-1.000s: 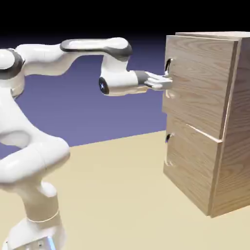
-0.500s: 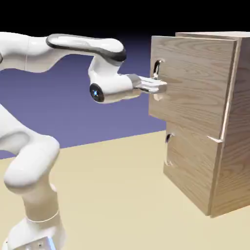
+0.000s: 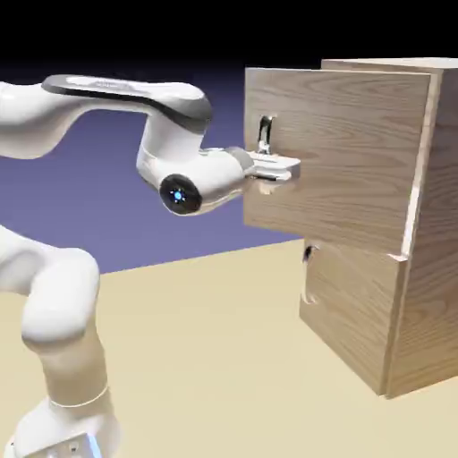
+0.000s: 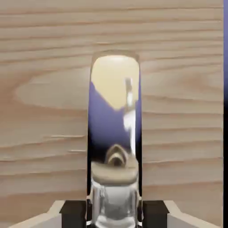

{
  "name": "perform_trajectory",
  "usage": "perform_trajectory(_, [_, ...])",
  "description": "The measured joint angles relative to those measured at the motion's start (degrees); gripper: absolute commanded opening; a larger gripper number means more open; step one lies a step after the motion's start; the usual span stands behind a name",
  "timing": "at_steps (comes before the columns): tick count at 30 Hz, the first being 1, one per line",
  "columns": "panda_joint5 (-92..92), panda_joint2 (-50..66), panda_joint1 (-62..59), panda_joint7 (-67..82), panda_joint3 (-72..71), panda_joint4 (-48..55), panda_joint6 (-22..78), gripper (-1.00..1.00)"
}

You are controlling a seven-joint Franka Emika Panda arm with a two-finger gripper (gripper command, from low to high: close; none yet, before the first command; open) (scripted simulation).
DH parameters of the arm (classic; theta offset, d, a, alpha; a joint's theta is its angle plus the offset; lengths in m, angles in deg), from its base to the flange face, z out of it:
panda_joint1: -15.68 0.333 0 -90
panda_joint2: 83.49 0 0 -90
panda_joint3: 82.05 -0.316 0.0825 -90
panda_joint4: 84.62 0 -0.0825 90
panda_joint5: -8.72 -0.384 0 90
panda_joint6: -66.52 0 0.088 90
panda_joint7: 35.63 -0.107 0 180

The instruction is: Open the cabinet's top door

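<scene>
And here's the arm (image 3: pixel 179 98), reaching across from the exterior view's left, with the gripper (image 3: pixel 286 169) right up at the top door (image 3: pixel 349 156)! The claw is closed down on the handle (image 4: pixel 115 111), its dark pads (image 4: pixel 73 213) on either side of that shiny upright bar, only the bar's width between them! Look at the door: it's open, partly swung out from the upper front of the cabinet (image 3: pixel 436 304), its handle edge jutting well past the bottom door (image 3: pixel 349 309) towards the exterior view's left, a bright strip showing along its other side! Below it, the bottom door sits closed, its own handle (image 3: pixel 309 273) near the left edge! In the hand view it's pale wood grain nearly all the way across, a blue and black strip down the right, and tan and blue gleaming in that polished handle
</scene>
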Motion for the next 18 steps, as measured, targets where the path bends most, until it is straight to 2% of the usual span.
perform_trajectory(9, [22.03,3.15,-2.03,-1.93,17.90,1.84,21.07,-1.00])
perform_trajectory(18, [38.23,16.24,0.29,1.03,34.44,13.56,43.50,-1.00])
